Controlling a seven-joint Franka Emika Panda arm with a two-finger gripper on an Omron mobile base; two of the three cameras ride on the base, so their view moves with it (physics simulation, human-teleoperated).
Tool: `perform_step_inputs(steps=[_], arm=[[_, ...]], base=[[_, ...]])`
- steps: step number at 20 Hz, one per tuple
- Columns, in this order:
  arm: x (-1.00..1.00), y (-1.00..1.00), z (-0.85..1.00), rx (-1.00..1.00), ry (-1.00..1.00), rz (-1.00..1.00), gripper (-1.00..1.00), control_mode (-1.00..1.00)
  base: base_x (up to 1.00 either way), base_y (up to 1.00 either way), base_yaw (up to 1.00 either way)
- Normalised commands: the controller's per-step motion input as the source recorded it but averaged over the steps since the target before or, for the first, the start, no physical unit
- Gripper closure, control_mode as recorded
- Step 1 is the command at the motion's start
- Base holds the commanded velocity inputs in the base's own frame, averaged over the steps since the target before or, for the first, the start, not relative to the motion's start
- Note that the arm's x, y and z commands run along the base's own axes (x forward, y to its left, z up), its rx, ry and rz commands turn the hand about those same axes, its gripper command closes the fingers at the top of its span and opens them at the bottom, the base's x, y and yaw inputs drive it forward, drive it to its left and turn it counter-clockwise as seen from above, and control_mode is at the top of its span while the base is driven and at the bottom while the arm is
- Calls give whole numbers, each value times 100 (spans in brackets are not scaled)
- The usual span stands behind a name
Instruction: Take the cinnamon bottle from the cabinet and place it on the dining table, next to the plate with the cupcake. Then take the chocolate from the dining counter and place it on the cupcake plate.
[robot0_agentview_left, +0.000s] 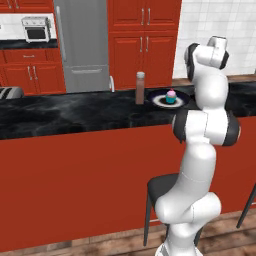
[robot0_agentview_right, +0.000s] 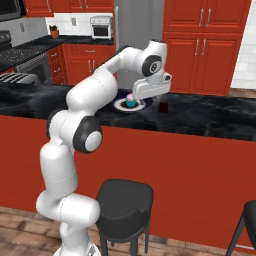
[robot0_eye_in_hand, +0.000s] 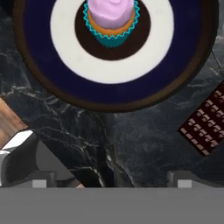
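The cinnamon bottle stands upright on the black marble dining table, just left of the white, dark-rimmed plate. On that plate sits the cupcake with its teal wrapper and pink top. In the right base view my gripper hovers over the table just right of the plate and cupcake. The dark chocolate lies on the marble to the right of the gripper. The hand view looks down: plate and cupcake at the top, chocolate at the right edge. My gripper is open over bare marble.
A black stool stands below the table's red front panel, beside my base. A toaster sits at the far left end. The steel fridge and red cabinets line the back wall.
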Motion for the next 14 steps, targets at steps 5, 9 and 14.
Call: perform_step_inputs(steps=[5, 9, 14], arm=[[36, -10, -8, -12, -1, 1, -100, -100], [34, -10, -4, -4, 0, 0, -100, -100], [37, -13, -1, 0, 1, 0, -100, -100]], base=[[0, 0, 0], [0, 0, 0], [0, 0, 0]])
